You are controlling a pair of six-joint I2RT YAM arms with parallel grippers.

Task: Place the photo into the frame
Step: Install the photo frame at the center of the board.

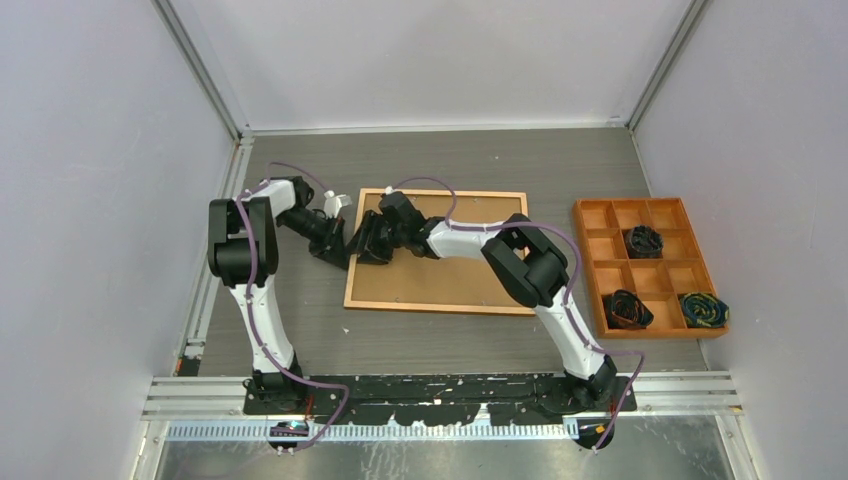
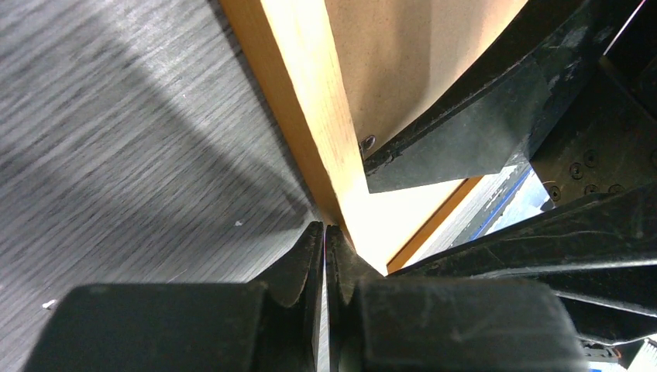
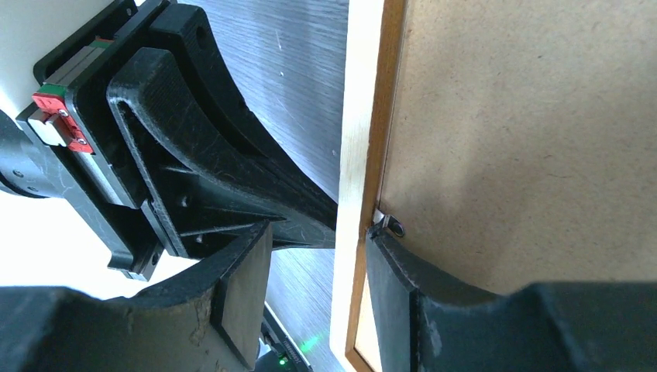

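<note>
Frame (image 1: 430, 306) on the table (image 1: 420, 345) — backing board (image 1: 450, 280) in it, tray (image 1: 600, 246) well apart on its right.

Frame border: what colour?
The frame has a light orange-brown wooden border, paler on its outer face. It shows best in the right wrist view.

My left arm (image 1: 262, 320) bends at a raised elbow and reaches forward to the right, the left gripper (image 2: 325, 232) pinched fully together. My right arm (image 1: 560, 320) stretches forward to the left, the right gripper (image 3: 318, 236) with jaws parted, just beside the other.
</note>
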